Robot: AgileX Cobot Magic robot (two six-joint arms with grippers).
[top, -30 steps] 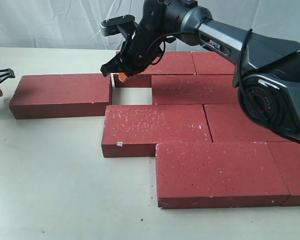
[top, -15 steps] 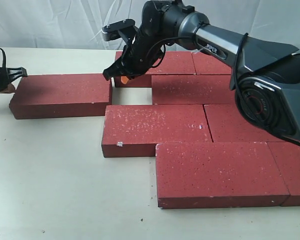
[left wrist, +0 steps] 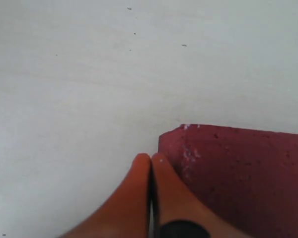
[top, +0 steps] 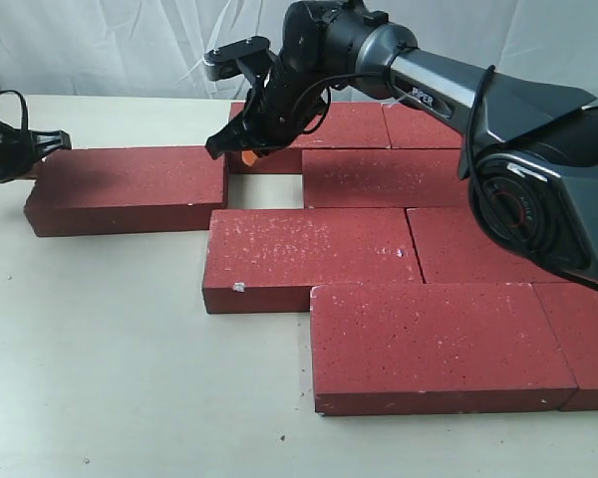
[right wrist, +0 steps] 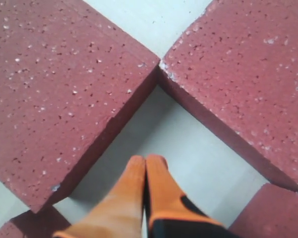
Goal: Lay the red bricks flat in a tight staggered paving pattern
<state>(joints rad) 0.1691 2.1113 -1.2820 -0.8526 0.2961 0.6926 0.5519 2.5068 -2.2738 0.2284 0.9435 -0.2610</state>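
One loose red brick [top: 125, 186] lies flat at the left, a small gap [top: 264, 189] away from several red bricks [top: 309, 249] laid in staggered rows. My left gripper [top: 42, 149] is shut and empty, its orange fingertips [left wrist: 161, 166] against the loose brick's [left wrist: 238, 173] left end corner. My right gripper [top: 244, 155] hovers shut and empty over the gap. In the right wrist view its tips [right wrist: 146, 161] point at bare table between the loose brick [right wrist: 59, 89] and a paved brick [right wrist: 248, 74].
The pale table [top: 110, 349] stretches to the left and front of the bricks. A white cloth backdrop [top: 100, 45] hangs behind. The right arm [top: 448, 90] reaches across the back rows from the right.
My left gripper has moved right onto the loose brick's left end, and that brick has slid slightly right. The right gripper lowered a little and then held still.
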